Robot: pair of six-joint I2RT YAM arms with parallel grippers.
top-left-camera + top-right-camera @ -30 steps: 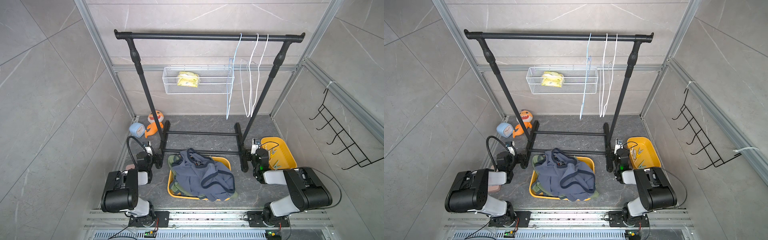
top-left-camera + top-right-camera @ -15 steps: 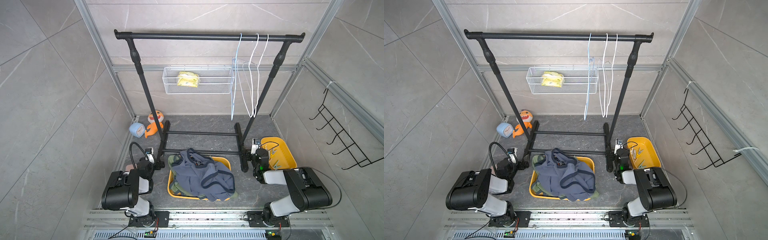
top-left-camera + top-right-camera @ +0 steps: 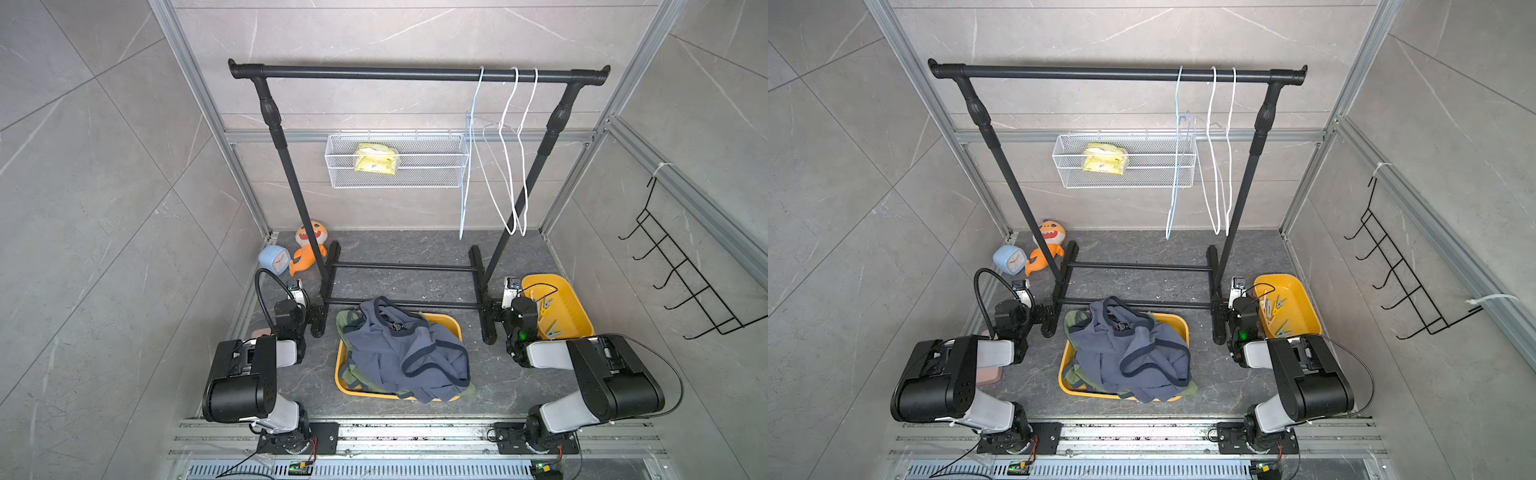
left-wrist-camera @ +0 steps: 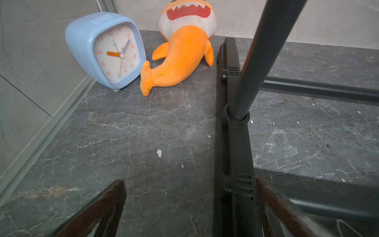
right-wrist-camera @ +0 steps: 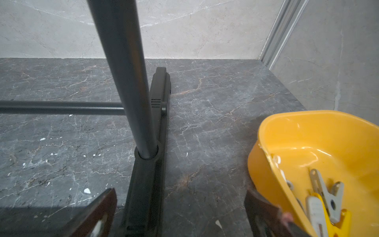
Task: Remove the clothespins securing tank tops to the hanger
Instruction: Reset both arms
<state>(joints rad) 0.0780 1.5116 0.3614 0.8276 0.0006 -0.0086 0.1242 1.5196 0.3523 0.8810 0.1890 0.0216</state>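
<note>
A yellow bin at mid-floor holds the tank tops in a heap, navy on top and olive beneath, with cloth spilling over its near rim. A yellow tray by the right wall holds the clothespins. A wire basket on the back wall holds a yellow packet. The left gripper sits low with its jaws spread wide, gripping nothing, and the rack foot runs between its fingers. The right gripper is equally wide and empty, straddling the other foot, with one finger just beside the tray. Three hangers hang at the rail's right end. Open floor lies ahead of the left gripper, up to a clock and a plush shark in the far corner.
</note>
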